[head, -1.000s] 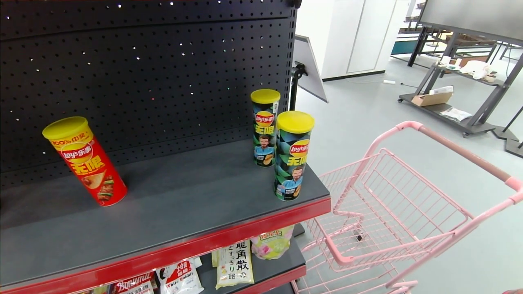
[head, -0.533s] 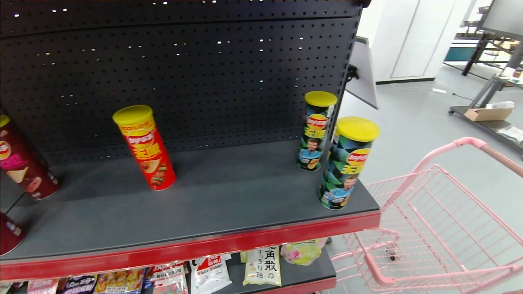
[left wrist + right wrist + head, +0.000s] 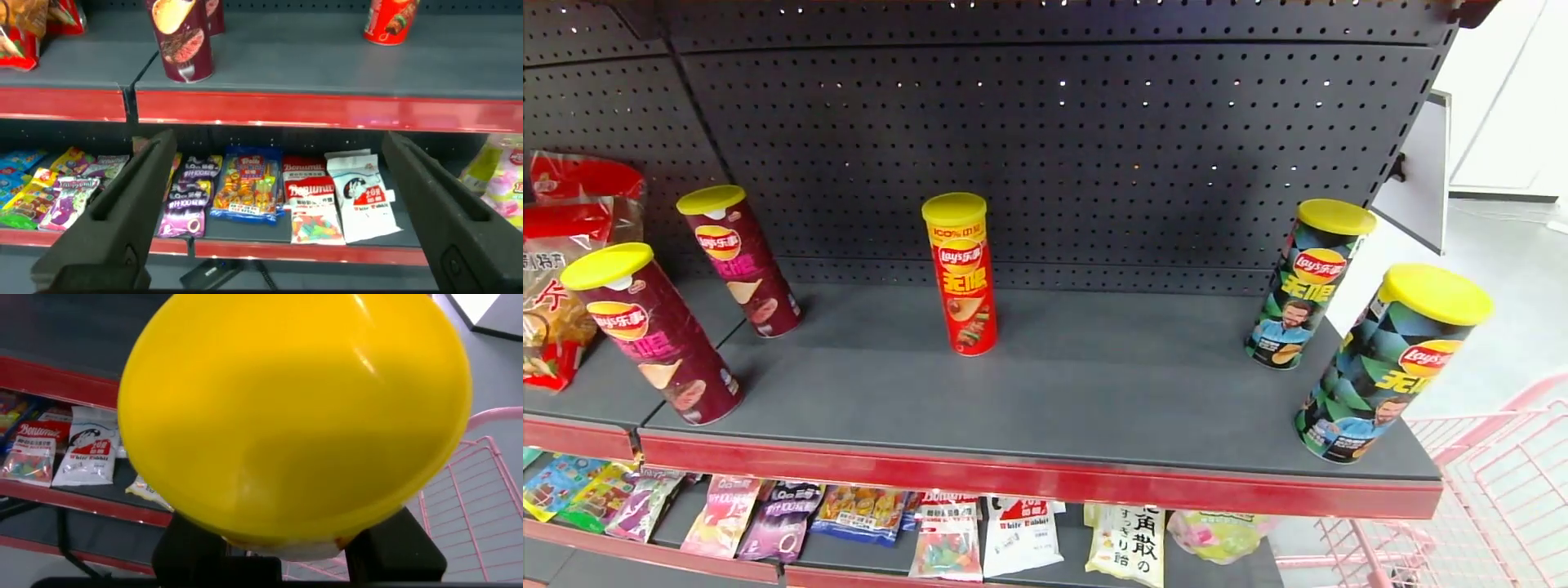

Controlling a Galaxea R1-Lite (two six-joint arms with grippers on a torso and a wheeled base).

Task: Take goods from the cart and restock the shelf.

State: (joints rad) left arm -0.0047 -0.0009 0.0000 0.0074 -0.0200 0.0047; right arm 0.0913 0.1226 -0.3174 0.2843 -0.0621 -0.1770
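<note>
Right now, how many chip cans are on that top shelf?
5 on the shelf: front maroon can and back maroon can at the left, red can in the middle, back green can and front green can at the right. A sixth can, seen lid-on, sits in the right gripper.

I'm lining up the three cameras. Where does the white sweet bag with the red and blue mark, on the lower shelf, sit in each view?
Head view: white bag on the lower shelf, right of the colourful sweet bag.
Left wrist view: white bag beyond the left gripper, fingers open.
Right wrist view: white bag past the yellow-lidded can in the right gripper.
Shared landmark: the red shelf edge above it.
</note>
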